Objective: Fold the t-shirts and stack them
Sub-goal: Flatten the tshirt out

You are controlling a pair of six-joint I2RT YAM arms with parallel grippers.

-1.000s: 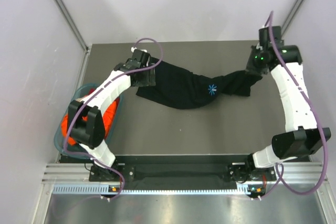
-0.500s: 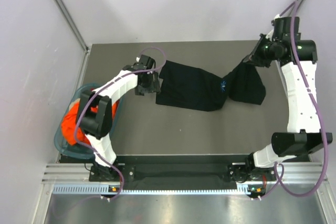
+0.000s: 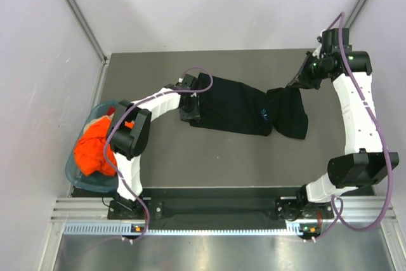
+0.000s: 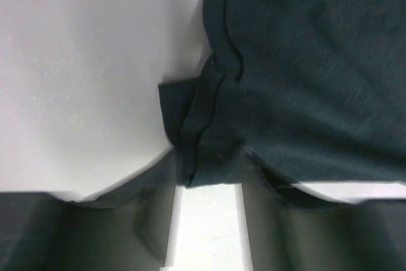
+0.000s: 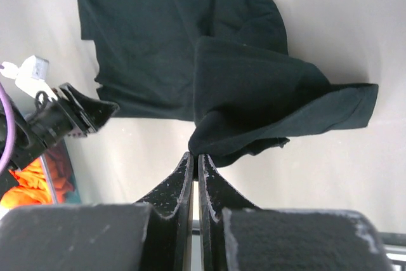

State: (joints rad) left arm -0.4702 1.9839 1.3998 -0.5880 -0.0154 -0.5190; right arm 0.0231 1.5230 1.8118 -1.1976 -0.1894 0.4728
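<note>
At the black t-shirt's (image 3: 235,109) left hem, only the wrist view shows the left gripper (image 4: 209,179) fingers apart astride a fold. The right gripper (image 5: 195,157) clamps its lifted right end, and grey table (image 3: 209,163) spreads nearer.

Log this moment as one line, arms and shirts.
left fingers: apart astride black t-shirt edge | right fingers: shut on black t-shirt, end raised | orange t-shirt: in teal basket
</note>
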